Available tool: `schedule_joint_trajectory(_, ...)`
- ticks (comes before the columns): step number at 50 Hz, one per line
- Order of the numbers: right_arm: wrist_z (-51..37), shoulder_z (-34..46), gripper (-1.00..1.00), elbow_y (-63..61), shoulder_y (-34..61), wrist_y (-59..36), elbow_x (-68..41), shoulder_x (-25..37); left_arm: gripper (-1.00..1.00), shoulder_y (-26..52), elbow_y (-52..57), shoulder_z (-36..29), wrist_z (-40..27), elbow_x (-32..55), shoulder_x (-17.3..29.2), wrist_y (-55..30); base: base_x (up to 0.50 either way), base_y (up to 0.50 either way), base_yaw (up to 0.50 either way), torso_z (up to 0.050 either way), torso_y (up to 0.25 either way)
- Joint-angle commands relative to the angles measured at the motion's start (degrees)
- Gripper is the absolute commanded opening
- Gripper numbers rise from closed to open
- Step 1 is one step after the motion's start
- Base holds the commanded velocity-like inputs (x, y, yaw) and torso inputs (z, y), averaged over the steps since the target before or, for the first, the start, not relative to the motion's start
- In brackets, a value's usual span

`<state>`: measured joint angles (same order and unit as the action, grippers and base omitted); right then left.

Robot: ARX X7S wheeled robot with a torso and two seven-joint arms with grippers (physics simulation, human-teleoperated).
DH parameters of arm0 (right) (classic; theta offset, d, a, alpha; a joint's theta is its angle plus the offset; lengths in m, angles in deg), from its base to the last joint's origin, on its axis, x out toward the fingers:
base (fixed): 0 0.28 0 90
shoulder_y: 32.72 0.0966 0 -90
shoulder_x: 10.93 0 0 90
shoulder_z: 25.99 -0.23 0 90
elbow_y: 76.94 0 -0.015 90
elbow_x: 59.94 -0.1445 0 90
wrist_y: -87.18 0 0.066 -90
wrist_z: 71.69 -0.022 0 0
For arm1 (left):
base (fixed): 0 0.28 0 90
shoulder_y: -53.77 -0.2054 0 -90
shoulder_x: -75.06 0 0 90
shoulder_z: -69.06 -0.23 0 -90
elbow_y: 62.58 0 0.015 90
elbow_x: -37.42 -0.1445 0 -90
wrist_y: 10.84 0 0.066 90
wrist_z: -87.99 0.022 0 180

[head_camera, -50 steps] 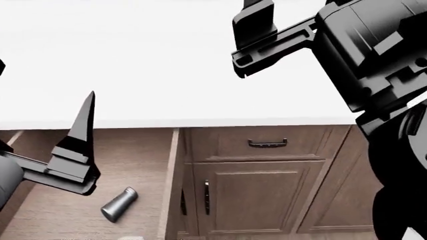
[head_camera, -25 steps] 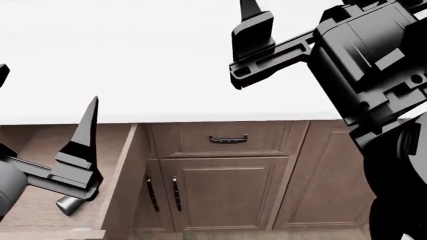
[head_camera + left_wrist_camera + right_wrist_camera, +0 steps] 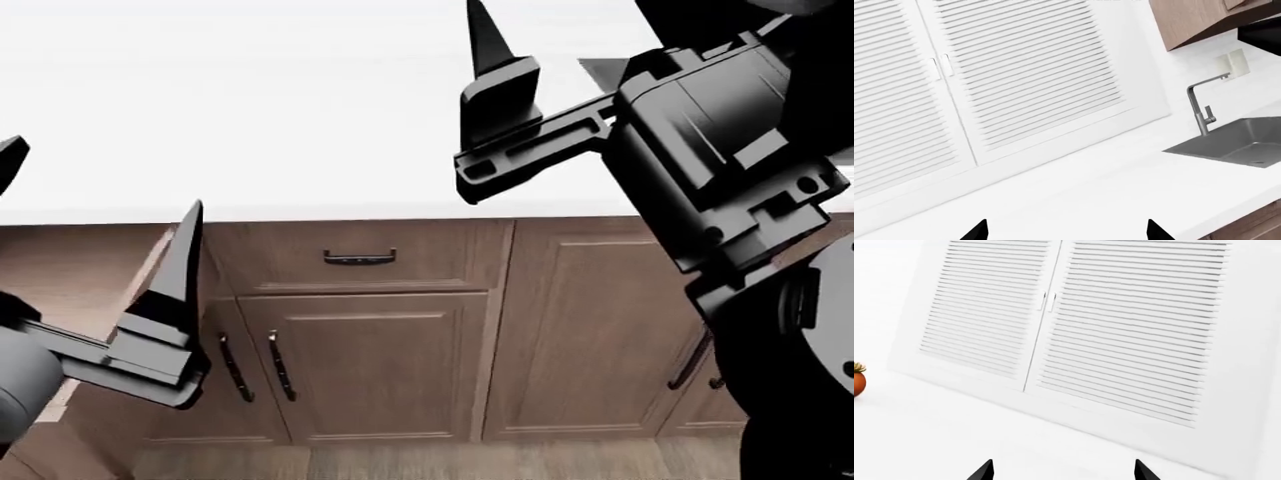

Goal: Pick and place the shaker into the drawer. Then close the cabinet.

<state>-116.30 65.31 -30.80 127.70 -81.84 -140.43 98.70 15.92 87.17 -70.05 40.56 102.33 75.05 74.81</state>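
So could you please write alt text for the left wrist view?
A white countertop runs below a white louvred window, with a steel sink and faucet at one end. Two dark fingertips of the left tool stand apart, holding nothing.

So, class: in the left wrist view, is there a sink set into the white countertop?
Yes, a steel sink with a faucet sits in the white countertop.

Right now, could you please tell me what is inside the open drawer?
Only a strip of the drawer's bare wooden interior shows at the head view's left edge. No shaker is visible; the left hand and frame edge hide the rest.
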Motion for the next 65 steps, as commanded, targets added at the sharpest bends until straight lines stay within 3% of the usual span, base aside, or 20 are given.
schedule_joint_trajectory(1,0.33,0.11,1.00,-0.84,-2.40,1.57,-0.20,0.82,1.00,-1.43,0.17,-1.04,0.06,-1.52,-0.03,1.10,-0.08,-0.50,0.00,0.000,0.000)
schedule_joint_trajectory(8,0.25,0.98,1.00,-1.87,-4.08,1.52,-0.06,1.77,1.00,-1.93,0.24,-2.58,0.40,-2.02,-1.21,2.86,-0.02,-0.50,0.00,0.000,0.000)
schedule_joint_trajectory(10,-0.97,1.60,1.00,-0.46,-5.95,0.87,-0.61,1.76,1.00,-2.79,-0.17,-3.72,-1.82,1.45,-4.07,7.26,0.00,0.00,0.00,0.000,0.000)
schedule_joint_trajectory(12,0.73,2.13,1.00,0.55,-10.13,2.37,3.25,1.82,1.00,-5.92,-4.37,-5.58,-5.15,1.97,-10.73,12.13,0.00,0.00,0.00,0.000,0.000)
schedule_joint_trajectory(17,5.43,8.66,1.00,2.85,-19.94,6.63,17.37,6.24,1.00,-9.80,-17.17,-10.12,-9.99,-8.21,-29.08,10.27,0.00,0.00,0.00,0.000,0.000)
schedule_joint_trajectory(21,9.45,17.81,1.00,2.82,-25.88,16.87,33.27,11.46,1.00,-13.49,-25.98,-14.32,-8.24,-19.10,-38.54,10.86,0.00,0.00,0.00,0.000,0.000)
schedule_joint_trajectory(23,12.35,21.06,1.00,4.93,-30.50,24.93,39.57,13.00,1.00,-15.30,-31.85,-16.01,-6.18,-19.90,-42.44,11.60,0.00,0.00,0.00,0.000,0.000)
schedule_joint_trajectory(28,19.00,16.67,1.00,16.09,-46.13,45.94,42.87,9.37,1.00,-18.74,-48.64,-16.46,-1.11,-18.72,-50.81,16.56,0.00,0.00,0.00,0.000,0.000)
schedule_joint_trajectory(38,26.30,16.72,1.00,38.35,-52.40,62.22,47.59,2.45,1.00,-17.32,-67.49,-17.49,7.79,-17.51,-59.21,16.30,0.00,0.00,0.00,0.000,0.000)
schedule_joint_trajectory(49,33.88,13.23,1.00,66.78,-52.95,75.49,45.28,-7.49,1.00,-17.74,-83.15,-16.96,6.26,-14.85,-67.30,12.06,0.00,0.00,0.00,0.000,0.000)
schedule_joint_trajectory(53,36.79,10.61,1.00,69.25,-50.90,77.87,42.27,-8.12,1.00,-16.71,-88.94,-14.00,8.80,-11.30,-70.55,13.16,0.00,0.00,0.00,0.000,0.000)
schedule_joint_trajectory(57,41.75,6.40,1.00,71.42,-53.56,85.03,38.12,-10.30,1.00,-20.85,-89.03,-7.92,10.16,-3.50,-69.89,16.80,0.00,0.00,0.00,0.000,0.000)
schedule_joint_trajectory(59,44.65,4.89,1.00,74.51,-54.94,90.44,37.58,-12.37,1.00,-23.58,-91.26,-8.38,11.11,-4.87,-69.59,19.11,0.00,0.00,0.00,0.000,0.000)
schedule_joint_trajectory(60,45.07,5.00,1.00,74.75,-55.05,90.78,37.55,-12.63,1.00,-24.55,-92.51,-6.82,11.66,-2.37,-69.98,19.29,0.00,0.00,0.00,0.000,0.000)
schedule_joint_trajectory(65,42.28,7.46,1.00,76.69,-54.99,89.79,41.56,-12.16,1.00,-22.57,-100.56,-8.22,12.94,-8.33,-72.51,23.67,0.00,0.00,0.00,0.000,0.000)
